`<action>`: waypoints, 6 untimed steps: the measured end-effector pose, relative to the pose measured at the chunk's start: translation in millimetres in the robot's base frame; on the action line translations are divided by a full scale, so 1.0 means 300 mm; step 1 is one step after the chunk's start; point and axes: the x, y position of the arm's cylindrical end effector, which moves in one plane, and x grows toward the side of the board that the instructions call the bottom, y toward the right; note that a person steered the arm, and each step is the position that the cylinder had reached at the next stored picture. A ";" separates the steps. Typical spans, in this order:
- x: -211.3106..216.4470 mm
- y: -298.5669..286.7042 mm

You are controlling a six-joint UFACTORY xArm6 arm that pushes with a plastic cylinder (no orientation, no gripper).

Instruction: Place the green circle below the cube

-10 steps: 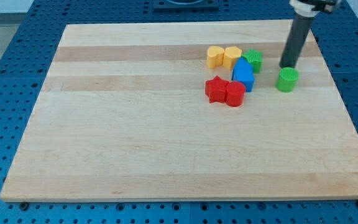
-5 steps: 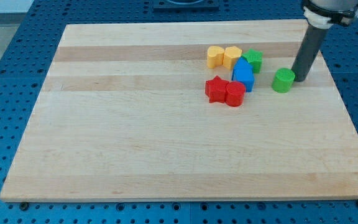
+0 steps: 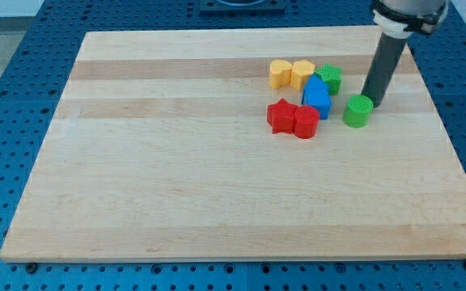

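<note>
Camera view looks down on a pale wooden board (image 3: 217,178) that fills most of the frame, resting on a blue perforated table (image 3: 6,97). Largest to smallest after that comes the arm: a dark straight rod (image 3: 383,69) enters from the upper right of the frame under a silver collar and slants slightly down toward the view's left. It has no jaws to spread or press, so it pinches nothing. My tip (image 3: 371,103) stands on the board at the upper right edge of the green circle (image 3: 357,111), touching it or just beside it; contact cannot be told for certain.

The green circle is a short upright cylinder, bright green with a lighter flat top, in the right-centre of the frame. It sits apart from the cluster, to the view's right of the blue blocks (image 3: 317,99) with a strip of bare board between them.

The cluster holds 7 blocks. 2 blue blocks, a cube and a triangle, are at its middle. A red star (image 3: 281,116) and a red rounded block (image 3: 306,123) touch each other at the cluster's lower left. 2 yellow blocks (image 3: 290,73) stand side by side at its top, and a green star (image 3: 328,78) sits just to their right, above the blue cube.
</note>
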 end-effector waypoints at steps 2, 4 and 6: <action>0.048 -0.036; 0.063 0.023; 0.128 -0.019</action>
